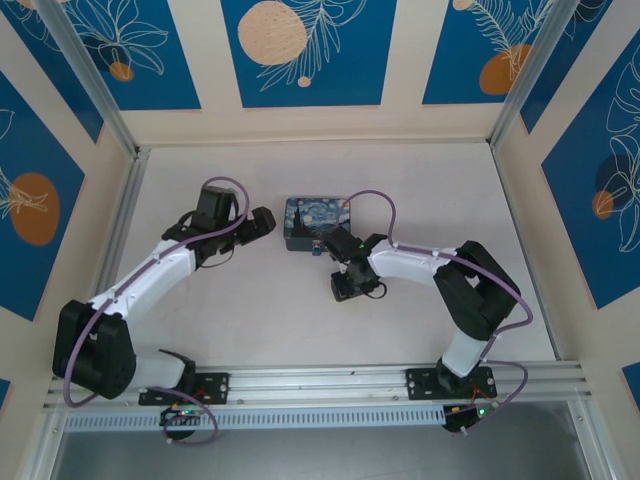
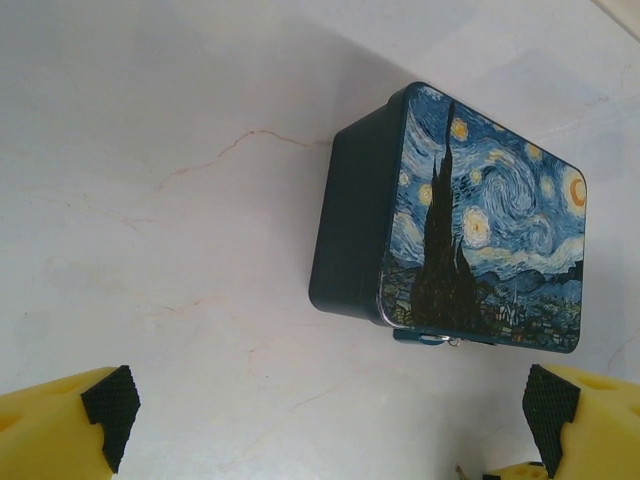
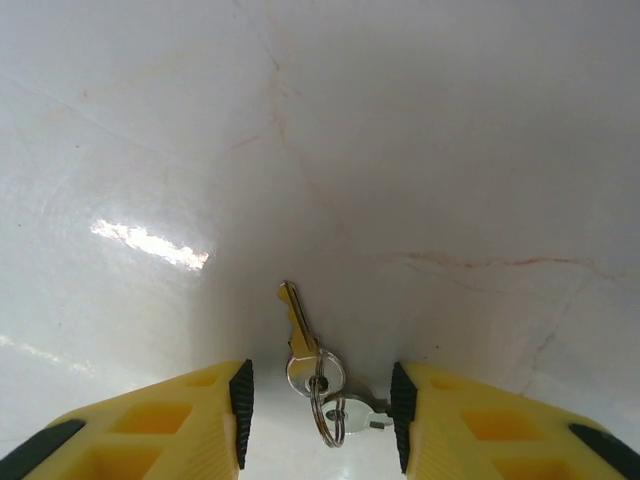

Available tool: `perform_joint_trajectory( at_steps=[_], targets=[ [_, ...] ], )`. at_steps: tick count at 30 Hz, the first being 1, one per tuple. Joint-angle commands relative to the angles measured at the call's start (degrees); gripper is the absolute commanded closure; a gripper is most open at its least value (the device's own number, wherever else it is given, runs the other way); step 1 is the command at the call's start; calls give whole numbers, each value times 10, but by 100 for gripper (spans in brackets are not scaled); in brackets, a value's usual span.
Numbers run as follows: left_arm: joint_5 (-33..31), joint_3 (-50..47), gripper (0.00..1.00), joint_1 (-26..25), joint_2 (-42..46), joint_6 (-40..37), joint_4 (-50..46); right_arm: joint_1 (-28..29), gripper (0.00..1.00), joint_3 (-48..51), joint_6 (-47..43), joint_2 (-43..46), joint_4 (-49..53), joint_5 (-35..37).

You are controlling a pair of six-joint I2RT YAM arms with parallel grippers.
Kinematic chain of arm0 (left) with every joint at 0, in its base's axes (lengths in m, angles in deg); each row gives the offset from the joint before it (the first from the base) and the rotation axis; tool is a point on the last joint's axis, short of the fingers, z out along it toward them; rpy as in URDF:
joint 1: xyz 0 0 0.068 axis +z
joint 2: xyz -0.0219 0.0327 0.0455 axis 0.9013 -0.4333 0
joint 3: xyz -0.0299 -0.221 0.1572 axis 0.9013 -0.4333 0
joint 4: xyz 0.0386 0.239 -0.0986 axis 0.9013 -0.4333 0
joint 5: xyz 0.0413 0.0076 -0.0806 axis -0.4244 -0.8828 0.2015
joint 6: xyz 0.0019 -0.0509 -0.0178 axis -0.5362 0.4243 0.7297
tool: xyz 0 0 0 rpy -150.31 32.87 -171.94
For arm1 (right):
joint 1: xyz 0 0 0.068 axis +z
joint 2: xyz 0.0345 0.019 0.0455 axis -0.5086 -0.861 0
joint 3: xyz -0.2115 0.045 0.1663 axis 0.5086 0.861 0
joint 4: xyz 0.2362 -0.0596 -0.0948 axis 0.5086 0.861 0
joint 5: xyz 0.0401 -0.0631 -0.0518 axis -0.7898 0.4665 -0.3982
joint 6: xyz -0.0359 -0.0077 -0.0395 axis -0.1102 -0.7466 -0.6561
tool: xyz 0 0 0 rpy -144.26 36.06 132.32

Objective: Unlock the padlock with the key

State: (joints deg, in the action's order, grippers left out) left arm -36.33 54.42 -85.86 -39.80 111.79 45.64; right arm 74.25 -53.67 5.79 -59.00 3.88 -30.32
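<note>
Brass-toned slim key (image 3: 297,325) on glossy marbled table (image 3: 420,150).

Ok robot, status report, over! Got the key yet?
Left gripper open, facing tin. Right gripper open, straddling key, not gripped. Nothing in the way.

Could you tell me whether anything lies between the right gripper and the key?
Nothing visible does: the key, on its ring, lies on the table directly between the open jaws of the right gripper.
</note>
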Motion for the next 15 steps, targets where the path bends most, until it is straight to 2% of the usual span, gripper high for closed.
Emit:
perform_joint_trajectory(
  at_steps=[1,7,15],
  targets=[
    [-8,18,0,-8,-5,8,-7,4,59,4,1,-7,13,3],
    [-9,17,0,-8,-4,7,-7,2,61,-18,-3,-25,12,6],
    [-9,16,0,-9,-5,8,-5,-2,69,-33,-10,-40,12,5]
  ],
)
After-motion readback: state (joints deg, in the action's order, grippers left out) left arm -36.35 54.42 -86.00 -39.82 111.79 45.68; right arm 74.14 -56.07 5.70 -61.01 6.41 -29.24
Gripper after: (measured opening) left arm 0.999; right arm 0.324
